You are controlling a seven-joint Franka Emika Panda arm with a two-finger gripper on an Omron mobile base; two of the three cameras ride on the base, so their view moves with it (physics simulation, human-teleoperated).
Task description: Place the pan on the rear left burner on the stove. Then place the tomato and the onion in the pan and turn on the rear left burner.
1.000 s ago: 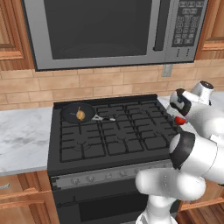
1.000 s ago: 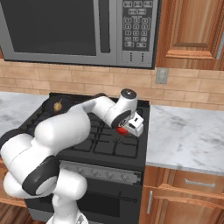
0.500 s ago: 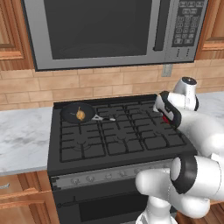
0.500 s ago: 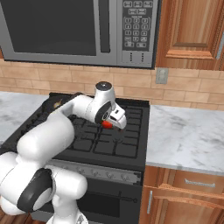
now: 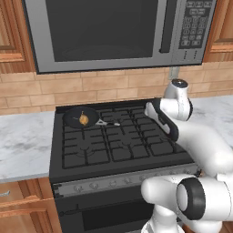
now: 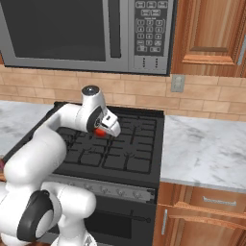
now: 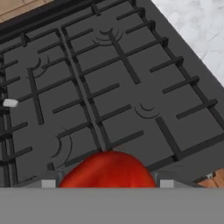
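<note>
The gripper (image 6: 102, 130) clasped the tomato (image 6: 99, 131); released before reaching the pan (image 5: 80, 118) at ten o'clock, it could roll between grates.

Stove layout, pan at rear left

The pan (image 5: 81, 118) sits on the stove's (image 5: 118, 150) rear left burner with the onion (image 5: 83, 119) in it. The tomato (image 6: 100, 131) is above the grates, right of the pan. The microwave (image 5: 109, 32) hangs above the stove; counters (image 6: 206, 149) flank both sides.
</note>
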